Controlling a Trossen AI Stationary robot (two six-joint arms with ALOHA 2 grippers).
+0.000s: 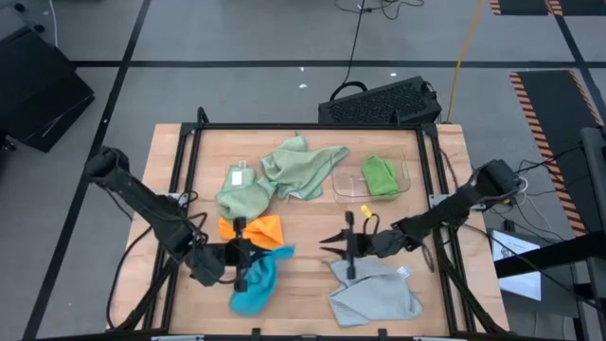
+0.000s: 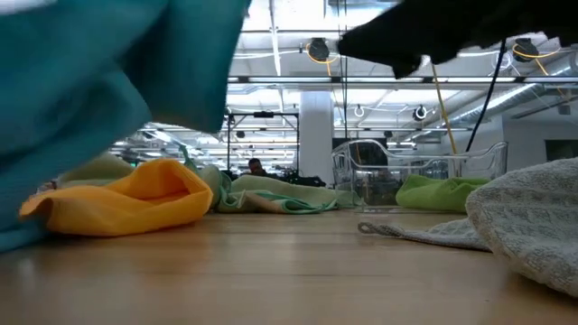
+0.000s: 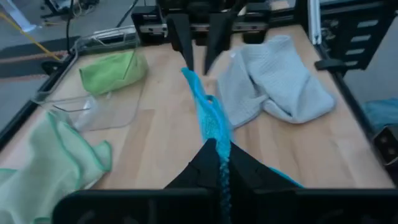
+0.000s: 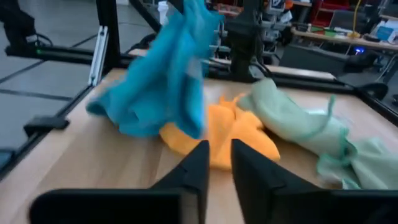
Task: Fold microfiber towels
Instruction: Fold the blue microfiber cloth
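Observation:
My left gripper (image 1: 254,256) is shut on a bright blue towel (image 1: 256,287) near the table's front, left of centre. My right gripper (image 1: 324,247) faces it from the right, open by a narrow gap (image 4: 219,149) with nothing between its fingers. One tip of the blue towel (image 3: 188,76) reaches toward the right fingers. Behind the blue towel an orange towel (image 1: 260,228) lies bunched. A light grey towel (image 1: 375,294) lies crumpled at the front right. Two pale sage towels (image 1: 244,197) (image 1: 305,166) lie farther back. A bright green towel (image 1: 381,176) lies in a clear tray (image 1: 346,185). My left gripper pinches a bunched part of the blue towel (image 3: 217,148) between its two fingers, coming level from the table's left. A narrow strip of it runs on toward the right gripper. The rest hangs below the fingers (image 4: 155,87). Whether its lower end touches the table I cannot tell.
A black frame (image 1: 303,126) runs around the wooden table. Bare wood (image 1: 303,284) shows between the blue towel and the grey one. A black case lies on the floor beyond the far edge.

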